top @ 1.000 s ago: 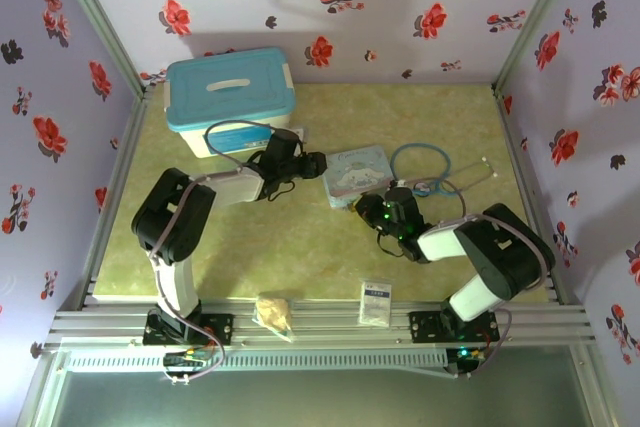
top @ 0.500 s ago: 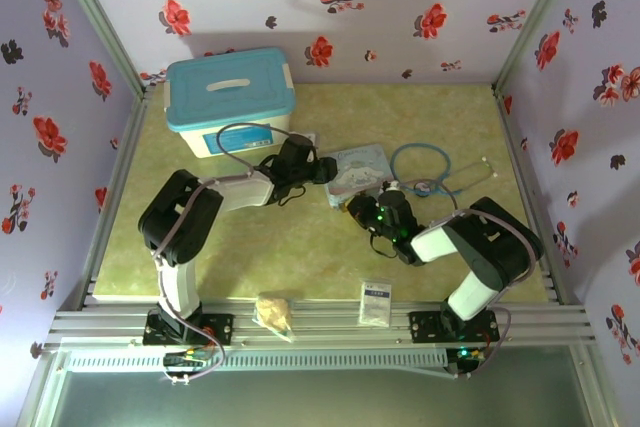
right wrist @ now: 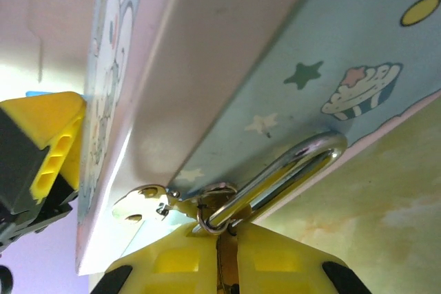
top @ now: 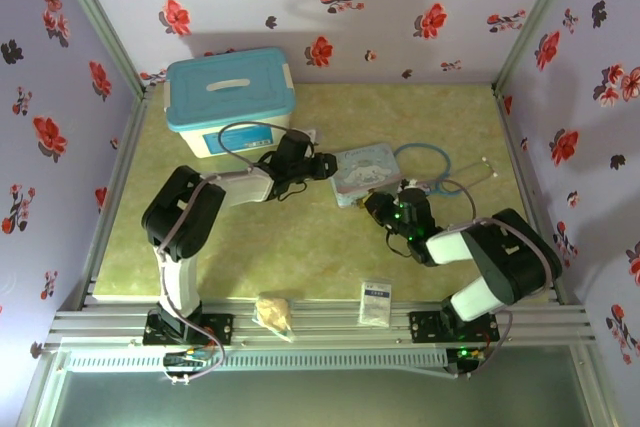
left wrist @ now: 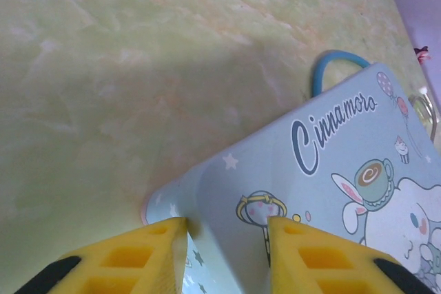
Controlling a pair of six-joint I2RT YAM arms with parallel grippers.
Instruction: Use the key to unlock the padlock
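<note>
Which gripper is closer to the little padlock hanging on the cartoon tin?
Right. The right gripper is shut on the padlock at the clasp of the Cinnamoroll tin. The left gripper straddles another corner of the tin.

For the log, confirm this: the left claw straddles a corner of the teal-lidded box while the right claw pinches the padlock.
Wrong object: the left claw straddles a corner of the cartoon tin, as the left wrist view shows. The right claw does pinch the padlock.
</note>
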